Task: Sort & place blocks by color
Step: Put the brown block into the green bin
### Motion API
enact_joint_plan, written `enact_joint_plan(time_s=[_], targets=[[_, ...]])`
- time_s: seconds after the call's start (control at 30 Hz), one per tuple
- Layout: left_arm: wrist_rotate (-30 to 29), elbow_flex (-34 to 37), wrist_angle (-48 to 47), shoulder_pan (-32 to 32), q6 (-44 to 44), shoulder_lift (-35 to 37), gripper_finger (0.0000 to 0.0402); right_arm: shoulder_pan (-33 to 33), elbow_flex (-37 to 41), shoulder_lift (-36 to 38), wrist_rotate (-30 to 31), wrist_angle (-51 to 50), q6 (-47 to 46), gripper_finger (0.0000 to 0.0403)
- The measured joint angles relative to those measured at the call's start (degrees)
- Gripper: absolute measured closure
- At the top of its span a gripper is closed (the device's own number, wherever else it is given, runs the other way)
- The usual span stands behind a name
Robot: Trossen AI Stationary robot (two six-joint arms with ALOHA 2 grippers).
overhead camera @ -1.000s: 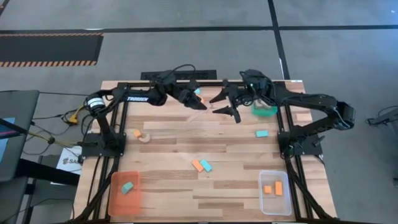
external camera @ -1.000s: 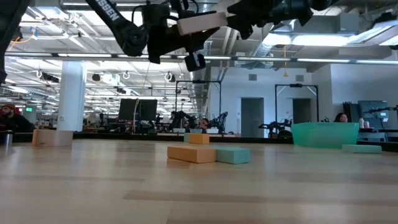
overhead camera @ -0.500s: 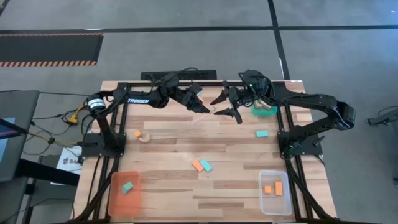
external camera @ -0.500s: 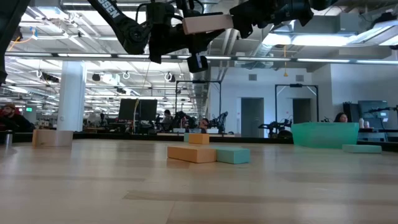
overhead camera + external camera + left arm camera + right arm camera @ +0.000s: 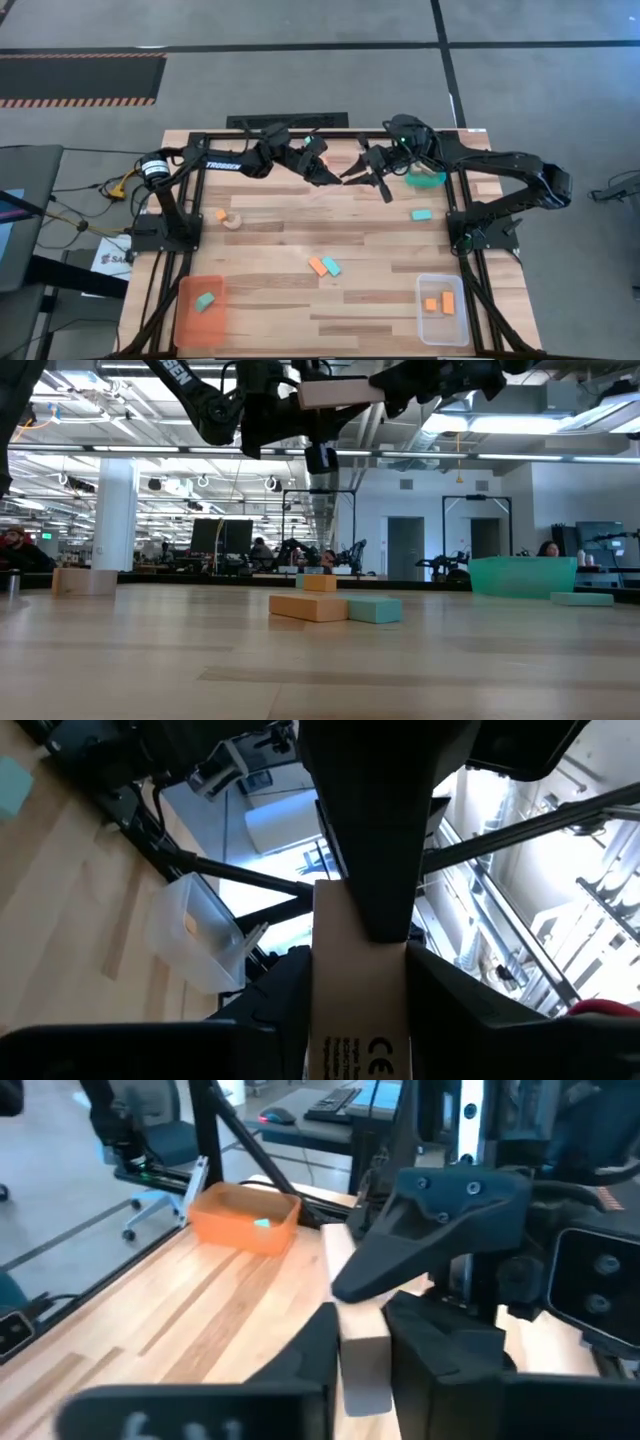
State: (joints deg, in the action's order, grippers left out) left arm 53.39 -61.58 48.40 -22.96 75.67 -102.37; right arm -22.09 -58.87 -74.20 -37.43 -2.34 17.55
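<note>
A plain tan wood block (image 5: 340, 393) hangs high above the far middle of the table, between my two arms. My left gripper (image 5: 326, 172) comes at it from the table's left and is shut on it. My right gripper (image 5: 354, 173) comes from the right and is shut on the same block. An orange block (image 5: 317, 266) and a teal block (image 5: 331, 265) lie side by side at mid-table. Another teal block (image 5: 421, 214) lies at the right, and an orange block (image 5: 221, 214) with a tan piece (image 5: 233, 221) at the left. My left gripper pinches the tan block's two long sides (image 5: 325, 1020) between its two fingers, at the block's left end, coming about level from the table's left. The block is lifted clear and lies roughly level. My right gripper pinches the other end of the tan block (image 5: 350, 1345) between its two fingers, coming from the table's right, facing my left gripper. The block stays clear of the table.
An orange tray (image 5: 186, 318) at the near left holds a teal block. A clear tray (image 5: 458, 322) at the near right holds two orange blocks. A teal tray (image 5: 425, 180) stands at the far right, close to my right arm.
My left gripper has carried the tan block up a little and toward the table's right, to my right gripper, and the block has tipped to level. My right gripper, open before, has shut on the block's free end.
</note>
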Motion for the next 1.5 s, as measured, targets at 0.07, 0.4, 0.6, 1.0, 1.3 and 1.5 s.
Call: enact_joint_plan(time_s=[0.07,0.4,0.6,1.0,1.3,1.5], targets=[[-0.75,0.02,0.9,0.15,-0.13,0.0,0.0265,-0.3,0.0,0.05,-0.99,-0.58,-0.21,0.0349],[0.39,-0.07,-5.43,-6.73,-1.77,0.83,0.019,-5.84,0.28,3.01,-1.09,-15.8,-3.16,0.0353],[1.22,-0.11,-12.99,-12.79,-9.44,4.03,0.0208,-11.52,0.04,8.54,13.06,-32.92,-3.97,0.035],[-22.74,-0.1,-53.12,-20.28,-44.5,14.67,0.0264,-21.01,0.04,13.79,53.95,-51.78,-22.28,0.0352],[-39.15,-0.04,-66.36,-19.78,-57.86,15.08,0.0289,-21.59,1.92,13.11,62.53,-57.66,-38.91,0.0352],[-38.64,-0.04,-64.43,-19.94,-59.16,15.08,0.0298,-22.53,3.95,9.12,66.87,-52.82,-41.07,0.0351]])
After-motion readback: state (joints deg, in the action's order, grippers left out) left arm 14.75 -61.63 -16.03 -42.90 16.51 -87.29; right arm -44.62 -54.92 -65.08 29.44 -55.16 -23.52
